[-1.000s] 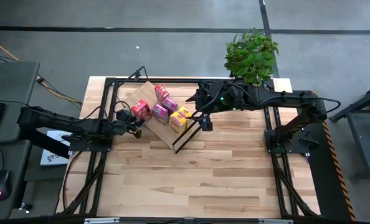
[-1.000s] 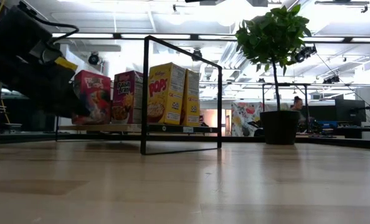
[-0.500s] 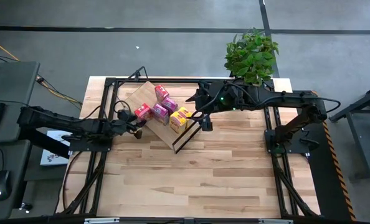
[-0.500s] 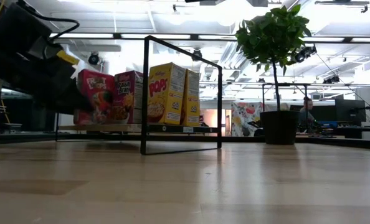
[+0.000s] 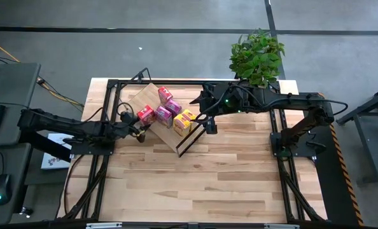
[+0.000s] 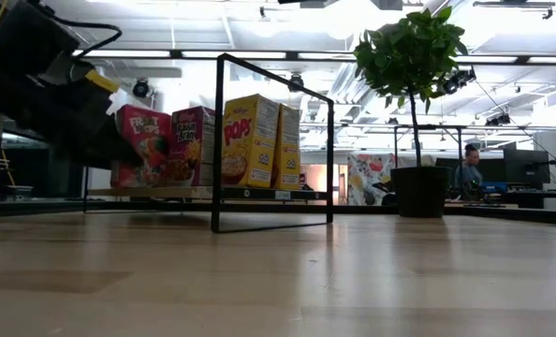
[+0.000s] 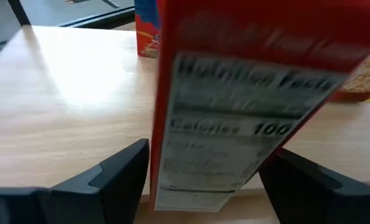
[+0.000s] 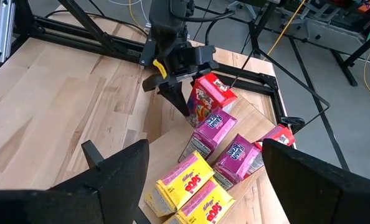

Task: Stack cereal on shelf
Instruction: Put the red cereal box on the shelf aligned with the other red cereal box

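The left gripper (image 8: 175, 79) has its fingers (image 7: 119, 171) spread on either side of a red cereal box (image 8: 207, 99), close to its sides without clearly pinching it — the box stands upright on the shelf (image 5: 144, 97), touching a pink-purple box (image 8: 211, 129) next in the row. Beyond that come another pink-purple box (image 8: 237, 157) and two yellow boxes (image 8: 186, 182) near the shelf's black wire frame (image 6: 220, 140); a second red box (image 5: 165, 94) stands farther back on the board, against the back pink-purple box. The shelf lies at an angle on the wooden surface (image 5: 195, 178), toward its far left part. The right gripper (image 5: 209, 125) hangs above the frame end of the shelf, its fingers (image 8: 116, 168) wide apart and empty. A potted plant (image 5: 257, 56) sits at the far edge of the surface — a person (image 6: 467, 168) shows in the room behind it.
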